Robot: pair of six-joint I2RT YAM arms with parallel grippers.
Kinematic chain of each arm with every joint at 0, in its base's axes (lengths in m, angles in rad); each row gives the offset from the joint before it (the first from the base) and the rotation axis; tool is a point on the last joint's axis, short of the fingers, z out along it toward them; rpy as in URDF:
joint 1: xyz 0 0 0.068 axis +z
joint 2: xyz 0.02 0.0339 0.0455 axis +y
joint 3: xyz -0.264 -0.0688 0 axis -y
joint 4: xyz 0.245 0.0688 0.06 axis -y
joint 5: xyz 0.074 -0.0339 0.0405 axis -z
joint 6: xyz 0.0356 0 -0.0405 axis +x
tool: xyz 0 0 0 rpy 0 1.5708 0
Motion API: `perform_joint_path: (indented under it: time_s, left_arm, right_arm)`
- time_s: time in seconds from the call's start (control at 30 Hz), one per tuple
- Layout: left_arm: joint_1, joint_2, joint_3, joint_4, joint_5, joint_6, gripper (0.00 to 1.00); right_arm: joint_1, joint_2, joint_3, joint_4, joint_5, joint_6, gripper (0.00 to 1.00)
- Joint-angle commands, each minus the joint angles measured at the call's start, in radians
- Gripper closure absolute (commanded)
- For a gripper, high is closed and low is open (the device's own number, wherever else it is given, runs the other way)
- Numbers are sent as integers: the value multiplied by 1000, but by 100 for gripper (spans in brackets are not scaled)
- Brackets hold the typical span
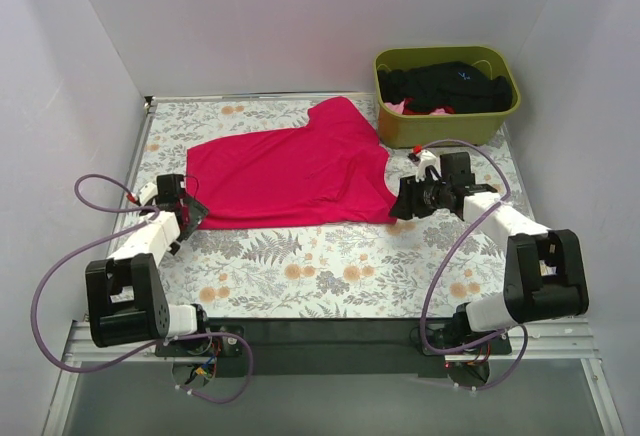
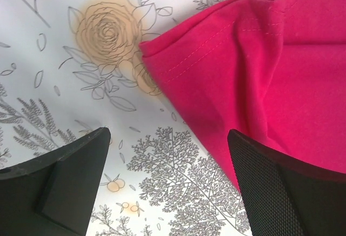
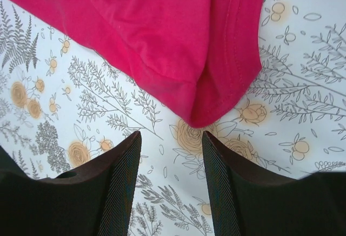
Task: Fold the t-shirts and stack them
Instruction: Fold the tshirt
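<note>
A crimson-red t-shirt (image 1: 290, 174) lies spread on the flower-print table, folded over once, one sleeve pointing to the back. My left gripper (image 1: 194, 213) is open and empty at its near left corner (image 2: 162, 57); the cloth edge reaches under the right finger (image 2: 281, 187). My right gripper (image 1: 402, 206) is open and empty just in front of the shirt's near right corner (image 3: 208, 114), not touching it. Black t-shirts (image 1: 450, 86) lie heaped in the green bin.
An olive-green bin (image 1: 445, 128) stands at the back right, with a bit of pink cloth under the black ones. White walls close the table (image 1: 320, 266) on the left, back and right. Purple cables loop beside both arms.
</note>
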Motion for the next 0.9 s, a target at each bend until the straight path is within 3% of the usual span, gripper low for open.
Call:
perform_joint_path:
  time_s: [0.0,0.47,0.67,0.87]
  left_arm:
    - [5,2,0,94,16,20,17]
    - [25,139,55,160,-19,46,23]
    - [32,200,67,160,-21,55,34]
    - [32,225,70,126,-64,61,53]
  right_arm:
    - [-38,-5,-31,165,-133,63,52]
    - [-55,156,-54,267,-239,33,56]
    - [-61,225,-60,280,-280,33,67]
    - [-110,227,-97,277,-297,35,90]
